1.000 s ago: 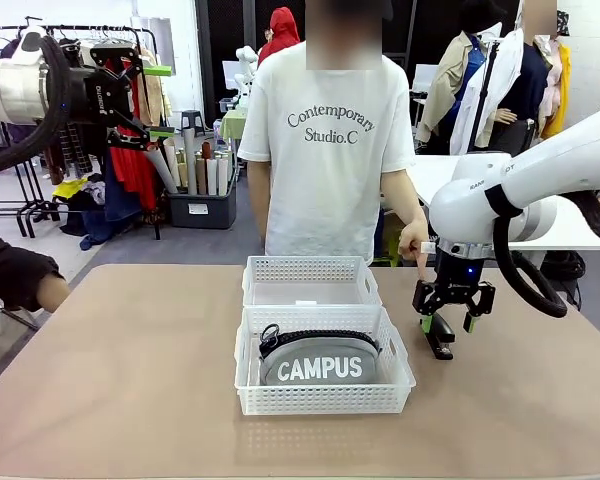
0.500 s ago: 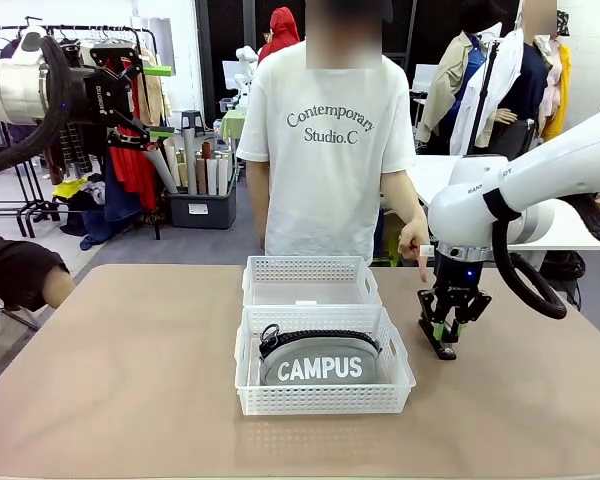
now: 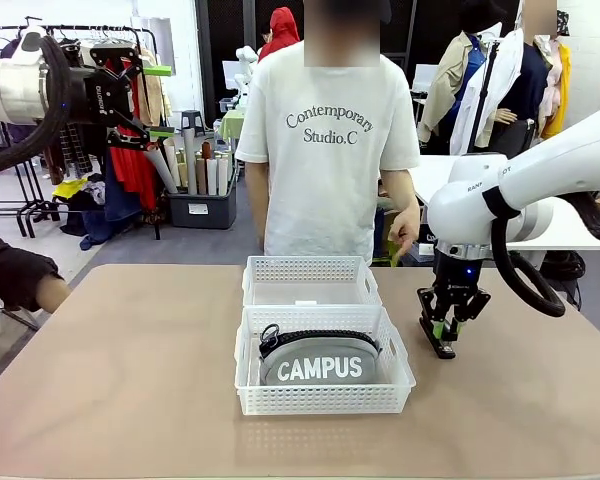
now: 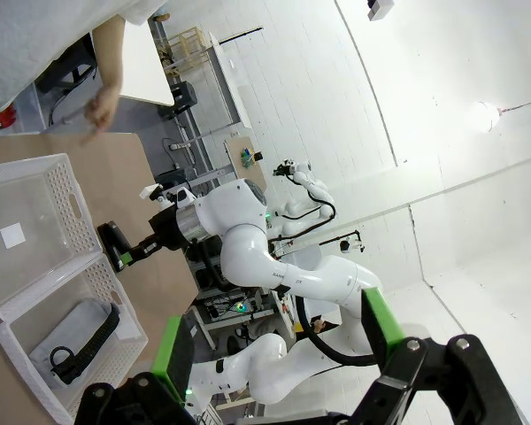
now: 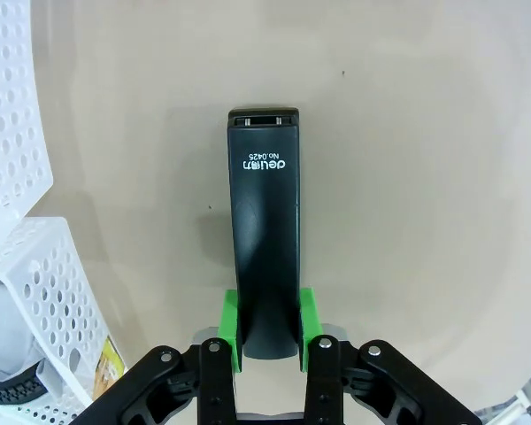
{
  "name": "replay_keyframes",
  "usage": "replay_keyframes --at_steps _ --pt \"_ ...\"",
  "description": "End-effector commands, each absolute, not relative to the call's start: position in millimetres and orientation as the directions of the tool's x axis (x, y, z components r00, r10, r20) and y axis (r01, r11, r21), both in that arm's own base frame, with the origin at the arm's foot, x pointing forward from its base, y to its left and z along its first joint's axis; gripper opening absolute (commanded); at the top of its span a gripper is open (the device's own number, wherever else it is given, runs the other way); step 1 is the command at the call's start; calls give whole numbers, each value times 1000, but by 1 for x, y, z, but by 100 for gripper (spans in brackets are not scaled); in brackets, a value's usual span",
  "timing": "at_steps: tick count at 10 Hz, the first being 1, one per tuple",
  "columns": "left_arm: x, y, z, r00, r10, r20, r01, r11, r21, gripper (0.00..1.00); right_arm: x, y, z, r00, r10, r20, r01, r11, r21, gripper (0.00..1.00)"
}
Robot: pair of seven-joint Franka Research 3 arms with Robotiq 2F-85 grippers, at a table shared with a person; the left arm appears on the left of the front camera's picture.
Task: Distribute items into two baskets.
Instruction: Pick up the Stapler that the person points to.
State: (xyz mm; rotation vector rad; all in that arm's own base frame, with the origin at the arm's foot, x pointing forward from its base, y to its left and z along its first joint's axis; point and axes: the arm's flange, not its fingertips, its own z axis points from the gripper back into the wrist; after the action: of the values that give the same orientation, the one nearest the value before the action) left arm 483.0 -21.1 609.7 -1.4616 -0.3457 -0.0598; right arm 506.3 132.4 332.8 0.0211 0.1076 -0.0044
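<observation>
R claw [image 5: 270, 323] clamps stapler [image 5: 264, 204], prob. resting on table [image 5: 407, 177]; L claw [image 4: 274, 332] wide apart, up high.

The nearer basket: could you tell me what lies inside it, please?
A grey CAMPUS pouch lies in the nearer basket; whatever is beneath the pouch is covered.
</observation>
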Motion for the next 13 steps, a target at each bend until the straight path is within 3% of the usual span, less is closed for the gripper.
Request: replay_keyframes --at_steps 1,5,13 --pt "482 -21 611 949 169 264 247 115 -962 100 508 134 355 996 22 -87 -18 999 41 0" --pt "482 -21 611 949 169 264 247 115 -962 100 512 148 419 993 -102 -59 105 993 46 0" --pt "482 -21 611 949 169 264 247 115 -962 100 527 185 587 988 -83 -131 88 995 35 0"
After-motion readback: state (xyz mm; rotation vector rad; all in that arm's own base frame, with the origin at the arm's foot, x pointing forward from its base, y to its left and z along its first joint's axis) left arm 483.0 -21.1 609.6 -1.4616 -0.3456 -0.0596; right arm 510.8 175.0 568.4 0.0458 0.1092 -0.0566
